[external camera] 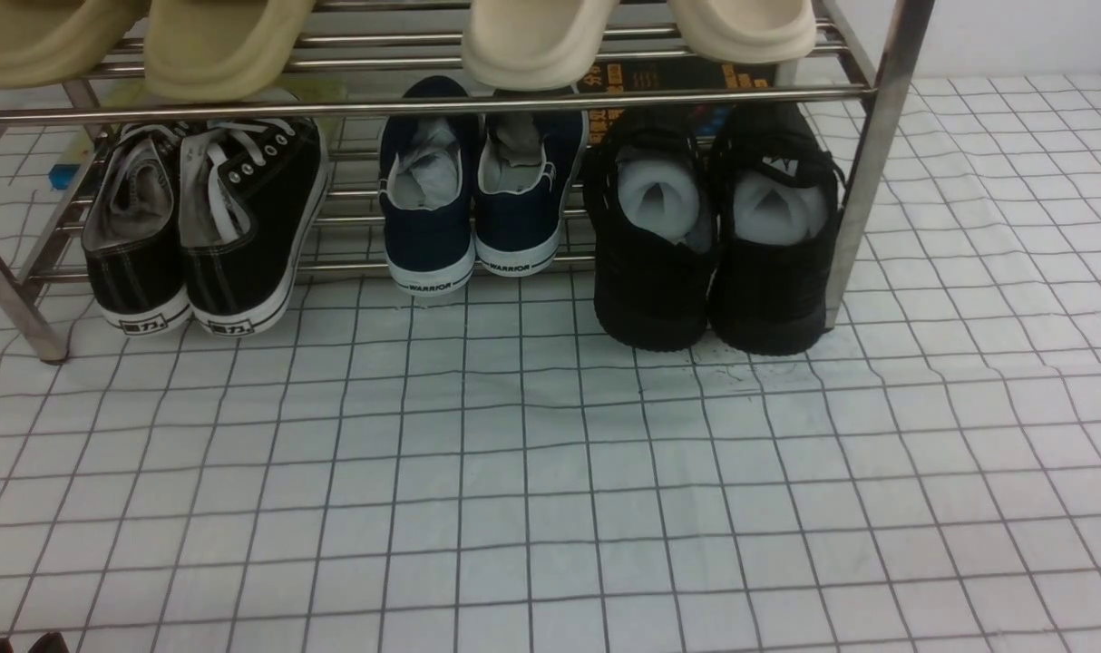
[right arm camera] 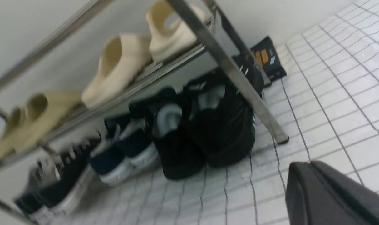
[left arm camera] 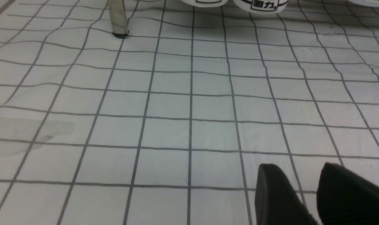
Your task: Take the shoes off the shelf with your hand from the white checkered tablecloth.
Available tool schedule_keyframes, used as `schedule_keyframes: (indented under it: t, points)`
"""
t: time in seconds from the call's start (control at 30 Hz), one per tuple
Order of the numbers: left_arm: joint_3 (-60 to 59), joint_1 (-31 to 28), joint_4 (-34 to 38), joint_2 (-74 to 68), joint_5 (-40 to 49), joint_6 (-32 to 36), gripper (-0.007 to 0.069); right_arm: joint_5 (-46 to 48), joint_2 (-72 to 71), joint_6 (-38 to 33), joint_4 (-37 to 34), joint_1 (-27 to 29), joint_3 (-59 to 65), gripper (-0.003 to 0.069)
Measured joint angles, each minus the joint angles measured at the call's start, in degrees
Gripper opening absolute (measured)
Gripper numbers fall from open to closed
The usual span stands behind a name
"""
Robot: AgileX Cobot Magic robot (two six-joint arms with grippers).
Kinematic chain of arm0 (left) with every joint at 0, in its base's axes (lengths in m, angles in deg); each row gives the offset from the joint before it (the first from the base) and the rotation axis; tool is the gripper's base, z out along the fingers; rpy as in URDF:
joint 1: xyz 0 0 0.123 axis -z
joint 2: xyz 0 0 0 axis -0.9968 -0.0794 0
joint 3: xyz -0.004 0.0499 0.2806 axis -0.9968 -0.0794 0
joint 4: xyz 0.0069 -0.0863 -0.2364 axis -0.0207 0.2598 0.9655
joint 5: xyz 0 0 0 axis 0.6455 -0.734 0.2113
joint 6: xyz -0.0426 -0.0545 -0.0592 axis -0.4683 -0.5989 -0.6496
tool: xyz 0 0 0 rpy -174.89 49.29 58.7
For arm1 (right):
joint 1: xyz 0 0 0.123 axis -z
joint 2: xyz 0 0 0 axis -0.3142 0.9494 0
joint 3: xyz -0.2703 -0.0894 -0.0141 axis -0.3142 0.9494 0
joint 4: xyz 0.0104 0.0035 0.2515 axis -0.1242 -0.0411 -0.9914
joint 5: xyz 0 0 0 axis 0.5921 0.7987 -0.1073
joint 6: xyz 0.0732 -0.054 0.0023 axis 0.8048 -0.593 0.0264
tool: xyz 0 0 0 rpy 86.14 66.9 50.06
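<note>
As seen from its own wrist camera, the left hand [left arm camera: 297,170]: two black fingers [left arm camera: 277,193] parted with a clear gap, nothing between them, low over the white checkered tablecloth [left arm camera: 177,109].

Right hand [right arm camera: 330,193]: black fingers, closed.

Shoes [external camera: 714,245]: all-black pair with white paper stuffing, on the bottom tier at the robot's right end of the shelf [external camera: 423,104]. Heels point toward the robot and reach down to the cloth. The right shoe sits just beside the shelf's right front leg. Both are apart from the hands.

Navy white-soled pair [external camera: 473,209], marked WARRIOR: middle of the same tier.

Black canvas sneakers [external camera: 206,227], white soles: left end.

Upper tier: tan slides [external camera: 151,41] at left, cream slides [external camera: 641,32] at right.

Dark printed packet [right arm camera: 267,59]: on the cloth behind the shelf.
</note>
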Motion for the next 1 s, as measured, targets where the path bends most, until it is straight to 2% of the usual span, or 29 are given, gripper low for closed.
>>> schedule_keyframes:
  t: [0.03,0.07,0.2,0.27,0.37,0.47,0.5,0.57,0.67,0.77,0.8,0.87,1.0]
  points:
    - [0.0,0.0,0.0,0.0,0.0,0.0,0.024,5.9,4.8,-1.0,2.1,0.0,-3.6,-0.0009]
    - [0.0,0.0,0.0,0.0,0.0,0.0,0.024,6.9,5.6,-1.1,2.5,0.0,-4.2,-0.0008]
    - [0.0,0.0,0.0,0.0,0.0,0.0,0.024,27.2,25.0,-2.3,9.7,0.0,-16.0,0.0003]
    - [0.0,0.0,0.0,0.0,0.0,0.0,0.024,30.3,29.5,-3.3,9.8,0.0,-18.2,0.0004]
    - [0.0,0.0,0.0,0.0,0.0,0.0,0.024,35.8,43.5,-11.1,3.2,-0.4,-24.7,0.0015]
    - [0.0,0.0,0.0,0.0,0.0,0.0,0.024,36.3,50.7,-18.4,-3.9,-4.1,-30.1,0.0037]
    - [0.0,0.0,0.0,0.0,0.0,0.0,0.024,36.3,51.2,-18.8,-4.3,-4.1,-30.1,0.0037]
    - [0.0,0.0,0.0,0.0,0.0,0.0,0.024,36.1,57.0,-21.5,-5.6,-8.8,-36.7,0.0073]
    - [0.0,0.0,0.0,0.0,0.0,0.0,0.024,36.0,62.0,-20.1,-3.6,-12.6,-43.5,0.0102]
    - [0.0,0.0,0.0,0.0,0.0,0.0,0.024,35.0,70.8,-12.8,4.3,-18.5,-55.0,0.017]
    - [0.0,0.0,0.0,0.0,0.0,0.0,0.024,34.9,71.3,-12.4,4.3,-18.5,-55.6,0.0174]
    - [0.0,0.0,0.0,0.0,0.0,0.0,0.024,34.6,77.8,-7.4,10.5,-22.4,-64.3,0.0234]
    - [0.0,0.0,0.0,0.0,0.0,0.0,0.024,34.6,84.7,-2.3,17.7,-26.1,-73.7,0.0317]
